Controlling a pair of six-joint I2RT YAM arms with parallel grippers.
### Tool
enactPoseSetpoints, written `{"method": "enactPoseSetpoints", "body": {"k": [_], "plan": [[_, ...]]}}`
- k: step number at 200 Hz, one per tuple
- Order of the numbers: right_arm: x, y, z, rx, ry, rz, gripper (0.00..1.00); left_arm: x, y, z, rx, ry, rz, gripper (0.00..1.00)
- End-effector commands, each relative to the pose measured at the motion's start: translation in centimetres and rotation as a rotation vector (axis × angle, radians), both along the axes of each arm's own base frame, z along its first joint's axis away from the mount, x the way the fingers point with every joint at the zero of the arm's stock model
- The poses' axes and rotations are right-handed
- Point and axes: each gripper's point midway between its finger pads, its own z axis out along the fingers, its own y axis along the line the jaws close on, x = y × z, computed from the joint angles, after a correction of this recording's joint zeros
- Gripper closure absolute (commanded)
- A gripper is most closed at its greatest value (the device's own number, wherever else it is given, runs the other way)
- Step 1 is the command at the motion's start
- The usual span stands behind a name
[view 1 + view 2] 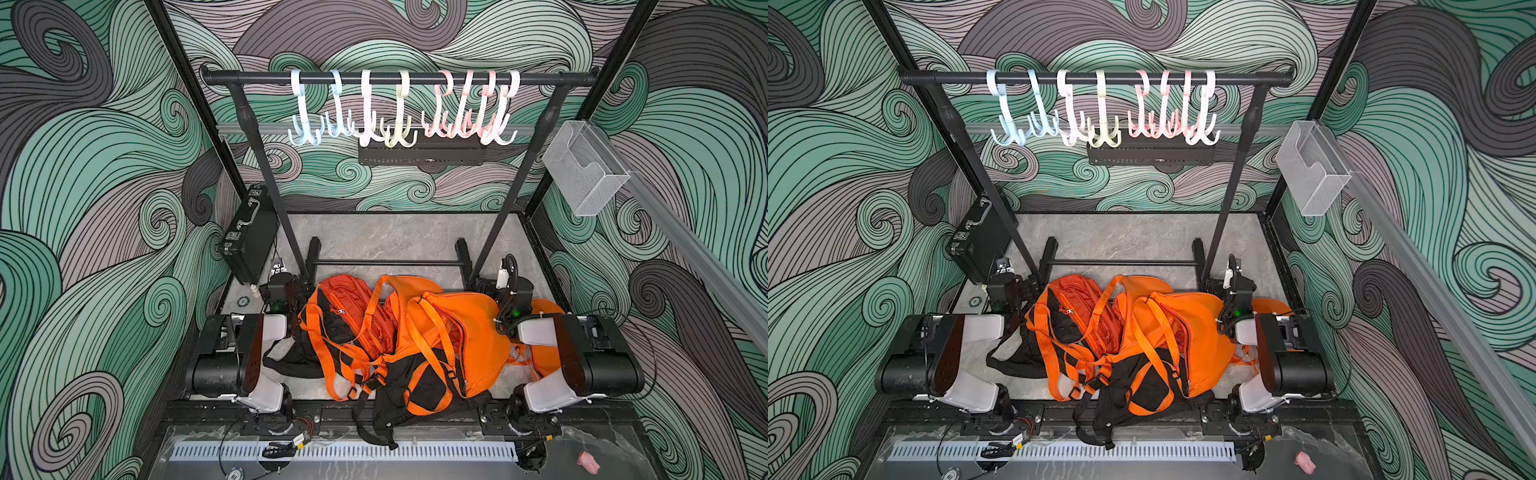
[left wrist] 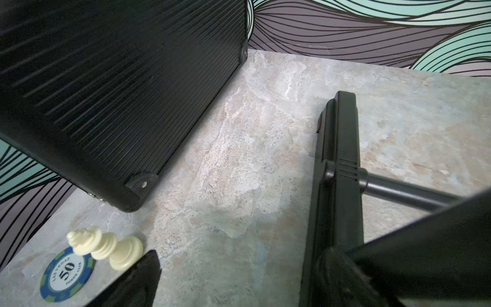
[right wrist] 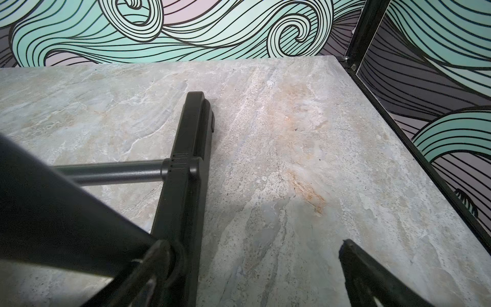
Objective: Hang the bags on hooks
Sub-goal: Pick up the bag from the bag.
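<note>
In a top view, the left pincer (image 1: pixel 291 286) is gaping empty. Just right of it the orange-and-black fabric bag (image 1: pixel 415 332) is lying crumpled on the grey stone-look table (image 1: pixel 395 237). The right pincer (image 1: pixel 486 286) beyond is gaping too. Pastel plastic hooks (image 1: pixel 399 112) are hanging bare above both, so every step is still waiting.

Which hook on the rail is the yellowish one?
The fourth hook from the left in both top views: pale yellow-green, while the others are blue, white or pink.
</note>
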Motion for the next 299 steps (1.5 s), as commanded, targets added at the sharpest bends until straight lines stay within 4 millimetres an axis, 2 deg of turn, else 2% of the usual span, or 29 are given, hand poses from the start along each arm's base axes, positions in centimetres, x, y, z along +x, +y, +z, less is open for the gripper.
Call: {"method": "enactPoseSetpoints", "body": {"k": [1, 255, 261, 278, 299], "plan": [[0.8, 0.8, 1.4, -0.006, -0.039, 0.042, 0.01, 0.9, -0.2, 1.3, 0.008, -0.036, -0.006, 0.01], [0.9, 0.8, 1.4, -0.006, -0.04, 0.041, 0.01, 0.9, -0.2, 1.2, 0.008, -0.034, -0.007, 0.01], [0.8, 0.7, 1.5, -0.009, -0.047, 0.033, 0.01, 0.9, -0.2, 1.3, 0.008, -0.037, -0.007, 0.01], [0.5, -0.5, 3.6, -0.027, -0.053, -0.054, 0.01, 0.4, 0.4, 2.0, 0.024, -0.053, 0.049, 0.01], [-0.1, -0.2, 8.7, -0.02, -0.047, -0.067, 0.01, -0.4, -0.5, 3.3, 0.087, -0.106, 0.018, 0.01]]}}
